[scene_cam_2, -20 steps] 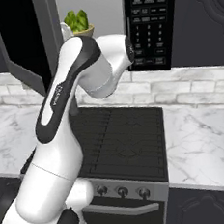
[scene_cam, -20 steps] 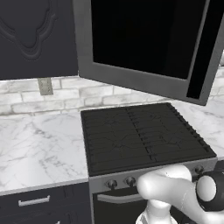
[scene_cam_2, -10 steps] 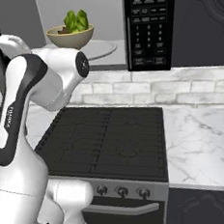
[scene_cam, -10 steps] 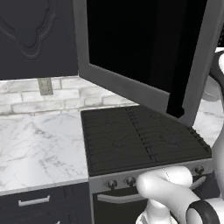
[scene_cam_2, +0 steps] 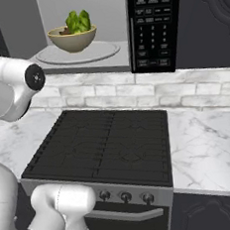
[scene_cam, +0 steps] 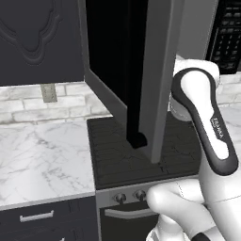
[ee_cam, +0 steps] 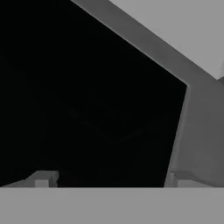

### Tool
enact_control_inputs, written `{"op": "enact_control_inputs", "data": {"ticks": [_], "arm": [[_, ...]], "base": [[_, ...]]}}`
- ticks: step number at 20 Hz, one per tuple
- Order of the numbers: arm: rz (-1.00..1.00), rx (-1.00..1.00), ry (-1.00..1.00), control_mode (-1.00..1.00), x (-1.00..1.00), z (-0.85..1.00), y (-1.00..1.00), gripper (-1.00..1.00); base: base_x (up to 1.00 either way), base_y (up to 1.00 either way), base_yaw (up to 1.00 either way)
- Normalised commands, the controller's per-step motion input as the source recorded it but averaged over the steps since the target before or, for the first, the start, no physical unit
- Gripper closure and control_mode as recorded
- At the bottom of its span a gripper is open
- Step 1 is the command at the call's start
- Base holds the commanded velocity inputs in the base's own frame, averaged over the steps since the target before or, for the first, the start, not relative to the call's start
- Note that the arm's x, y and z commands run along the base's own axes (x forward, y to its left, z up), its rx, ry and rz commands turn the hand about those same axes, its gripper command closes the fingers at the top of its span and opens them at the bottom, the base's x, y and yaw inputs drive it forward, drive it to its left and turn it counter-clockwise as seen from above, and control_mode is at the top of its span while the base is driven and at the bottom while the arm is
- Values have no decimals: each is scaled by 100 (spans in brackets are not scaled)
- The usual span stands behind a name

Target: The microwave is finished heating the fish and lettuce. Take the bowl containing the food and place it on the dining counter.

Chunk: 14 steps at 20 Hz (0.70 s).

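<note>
— Above the stove, what's in the open microwave?
— The bowl with lettuce, on the turntable.
— The hand?
— Spread, empty, facing the door, apart from the bowl.

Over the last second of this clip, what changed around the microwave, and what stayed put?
The microwave door swung further open, from angled across the left base view to nearly edge-on. The arm swept to the left side of the right base view, uncovering the bowl. The fingers face the door's black glass, apart, holding nothing. The bowl, lettuce and turntable stayed put.
</note>
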Motion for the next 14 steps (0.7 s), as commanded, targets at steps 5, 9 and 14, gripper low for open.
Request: {"op": "enact_control_inputs", "data": {"ticks": [5, 9, 14], "arm": [[-1, 1, 1, -100, 0, 5, -17, -100], [-36, 11, 5, -100, -3, 55, -100, -100], [-56, 8, 21, -100, 0, 54, -100, -100]], "base": [[0, 0, 0], [0, 0, 0], [0, 0, 0]]}}
